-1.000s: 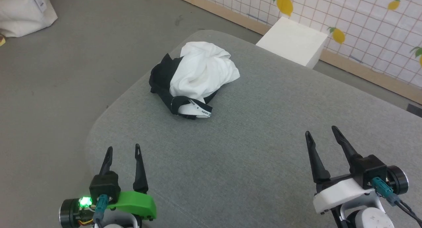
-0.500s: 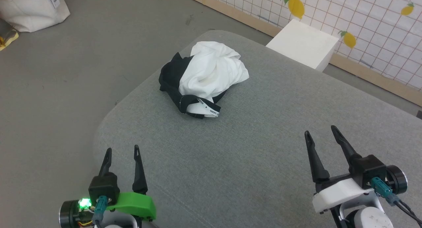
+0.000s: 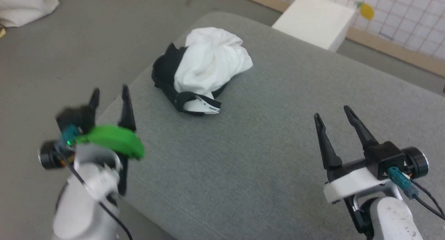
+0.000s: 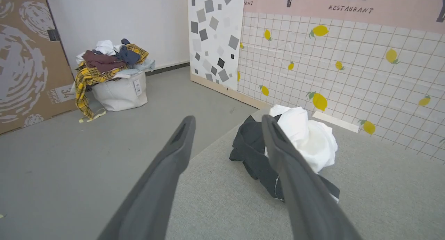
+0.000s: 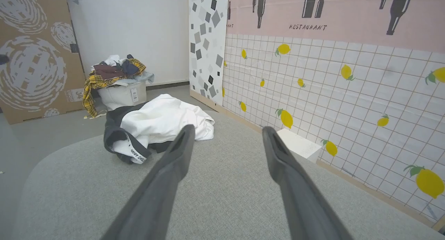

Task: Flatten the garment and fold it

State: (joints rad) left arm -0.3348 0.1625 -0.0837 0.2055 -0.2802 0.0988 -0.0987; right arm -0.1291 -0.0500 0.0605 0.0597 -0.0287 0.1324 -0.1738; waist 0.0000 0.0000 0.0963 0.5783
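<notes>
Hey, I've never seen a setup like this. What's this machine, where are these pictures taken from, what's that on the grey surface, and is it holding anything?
It is a two-armed robot. One picture looks down from a camera on its head. The other two come from cameras on its wrists, looking along each arm's dark fingers. The left gripper and right gripper have their jaws open and hold nothing. On the grey padded surface lies a crumpled garment, white with black parts, waiting to be flattened and folded. Neither gripper touches it. Beyond are a white block and a basket of clothes.
</notes>
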